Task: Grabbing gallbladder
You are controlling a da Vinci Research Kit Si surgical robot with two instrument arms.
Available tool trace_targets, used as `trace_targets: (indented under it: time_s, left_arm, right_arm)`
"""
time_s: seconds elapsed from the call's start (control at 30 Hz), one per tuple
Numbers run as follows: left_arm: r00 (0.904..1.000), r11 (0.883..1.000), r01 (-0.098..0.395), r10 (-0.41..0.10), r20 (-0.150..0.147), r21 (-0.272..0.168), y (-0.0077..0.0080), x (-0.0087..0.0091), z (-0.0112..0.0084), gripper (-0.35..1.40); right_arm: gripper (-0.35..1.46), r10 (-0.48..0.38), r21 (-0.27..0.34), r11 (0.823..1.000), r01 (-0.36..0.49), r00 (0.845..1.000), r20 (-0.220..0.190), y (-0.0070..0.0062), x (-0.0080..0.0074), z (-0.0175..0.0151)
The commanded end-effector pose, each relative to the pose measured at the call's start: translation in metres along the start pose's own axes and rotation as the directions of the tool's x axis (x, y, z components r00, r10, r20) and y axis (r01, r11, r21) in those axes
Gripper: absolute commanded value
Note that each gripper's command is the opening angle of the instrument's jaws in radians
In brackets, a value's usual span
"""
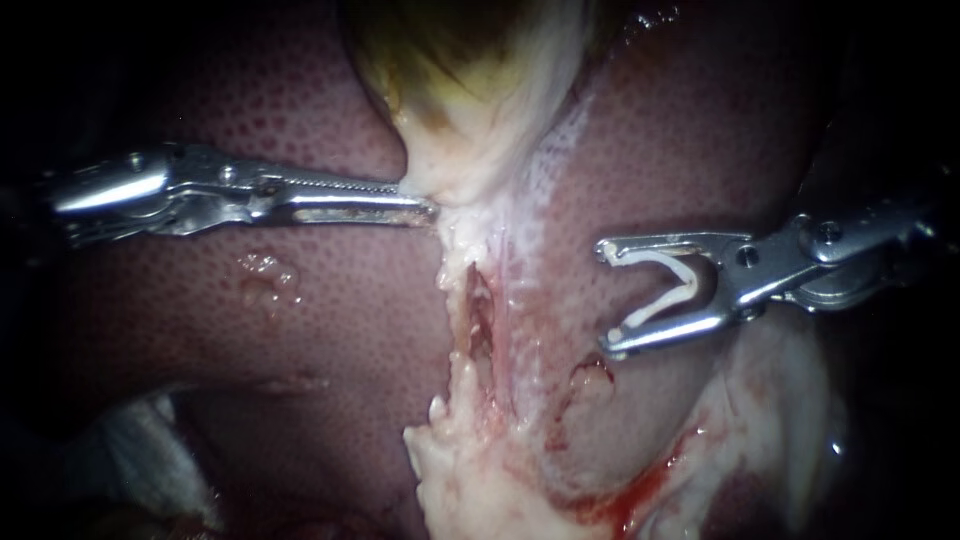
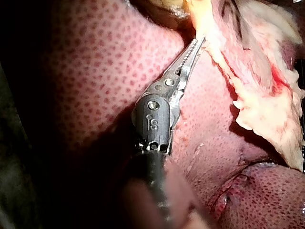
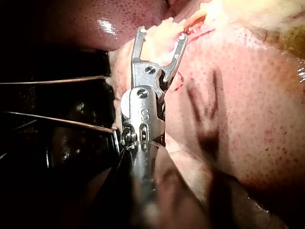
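Observation:
The gallbladder (image 1: 470, 70) hangs yellow-green at the top centre and narrows to a pale neck (image 1: 455, 180). My left instrument (image 1: 425, 205) comes in from the left. Its long toothed jaws lie almost together with their tips in that pale neck tissue, and in the left wrist view the left instrument (image 2: 199, 42) reaches the same pale edge. My right instrument (image 1: 607, 298) stands to the right over the liver (image 1: 680, 130), apart from the gallbladder. Its jaws stand wide apart with a white clip (image 1: 672, 290) seated between them. The right wrist view shows the right instrument (image 3: 162, 33) forked before pale tissue.
A pale ragged strip of tissue (image 1: 480, 310) with a slit runs down from the neck between the liver lobes. Fresh blood (image 1: 630, 495) pools at its lower right. Something pale and cloth-like (image 1: 150, 450) lies at the lower left.

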Motion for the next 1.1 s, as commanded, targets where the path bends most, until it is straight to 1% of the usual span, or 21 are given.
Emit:
trace_targets:
  time_s: [0.03, 0.13, 0.2, 0.27, 0.33, 0.47, 0.53, 0.7, 1.1]
  left_arm:
    - [0.9999, 1.0, 0.012, -0.012, 0.003, -0.006, 0.0003, 0.0002, -0.0002, -0.35]
    - [0.9998, 1.0, 0.021, -0.021, 0.006, -0.01, 0.0011, 0.0009, -0.0012, -0.35]
    - [0.9997, 1.0, 0.024, -0.024, 0.006, -0.015, 0.0012, 0.0014, -0.0019, -0.35]
    - [0.9996, 0.999, 0.029, -0.028, 0.007, -0.02, 0.0012, 0.0021, -0.0031, -0.35]
    - [0.9994, 0.999, 0.032, -0.032, 0.01, -0.006, 0.001, 0.0027, -0.0044, -0.35]
    - [0.999, 0.999, 0.045, -0.045, -0.008, -0.002, 0.0008, 0.0038, -0.0063, -0.35]
    - [0.9988, 0.999, 0.048, -0.048, -0.007, -0.001, 0.0009, 0.0042, -0.007, -0.35]
    - [0.9991, 0.999, 0.04, -0.04, -0.015, 0.0, 0.0012, 0.0048, -0.0075, -0.35]
    - [0.9991, 0.999, 0.04, -0.04, -0.015, 0.001, 0.0013, 0.0047, -0.0075, -0.35]
  right_arm:
    - [0.6, 0.0, 0.0, 1.0, 0.0, 1.0, 0.0, 0.0, 0.0, 0.0]
    - [0.6, 0.0, 0.0, 1.0, 0.0, 1.0, 0.0, 0.0, 0.0, 0.0]
    - [0.6, 0.0, 0.0, 1.0, 0.0, 1.0, 0.0, 0.0001, 0.0, 0.0]
    - [0.6, 0.0, 0.0, 1.0, 0.0, 1.0, 0.0, 0.0001, -0.0001, 0.0]
    - [0.6, 0.0, 0.0, 1.0, 0.0, 1.0, 0.0, 0.0001, -0.0001, 0.0]
    - [0.6, 0.0, 0.0, 1.0, 0.0, 1.0, 0.0, 0.0001, -0.0001, -0.0001]
    - [0.6, 0.0, 0.0, 1.0, 0.0, 1.0, 0.0, 0.0002, -0.0001, 0.0]
    - [0.6, 0.0, 0.0, 1.0, 0.0, 1.0, 0.0, 0.0002, -0.0001, -0.0001]
    - [0.6, 0.0, 0.0, 1.0, 0.0, 1.0, 0.0, 0.0001, -0.0001, -0.0001]
